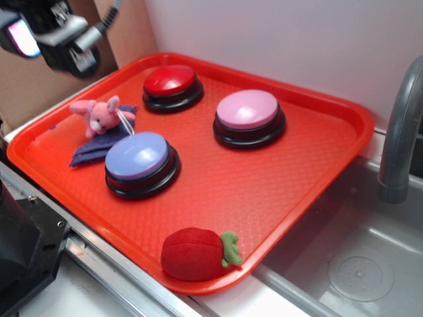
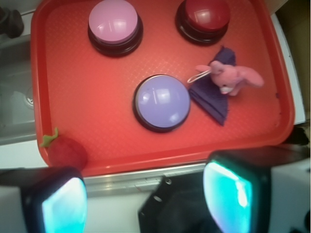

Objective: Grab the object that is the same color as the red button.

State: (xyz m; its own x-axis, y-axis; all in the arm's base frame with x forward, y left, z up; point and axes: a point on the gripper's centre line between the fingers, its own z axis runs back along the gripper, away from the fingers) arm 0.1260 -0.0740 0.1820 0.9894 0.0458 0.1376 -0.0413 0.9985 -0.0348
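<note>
The red plush strawberry with a green leafy stem lies at the near corner of the orange-red tray; in the wrist view the strawberry shows at the tray's lower left corner. The red button stands at the tray's far side. My gripper hangs high above the tray's far left edge, well away from the strawberry. In the wrist view the gripper is open, its two fingers wide apart with nothing between them.
A pink-topped button and a lavender-blue-topped button also stand on the tray. A pink plush bunny lies on a purple cloth. A grey sink with a faucet is on the right, a black block at the left.
</note>
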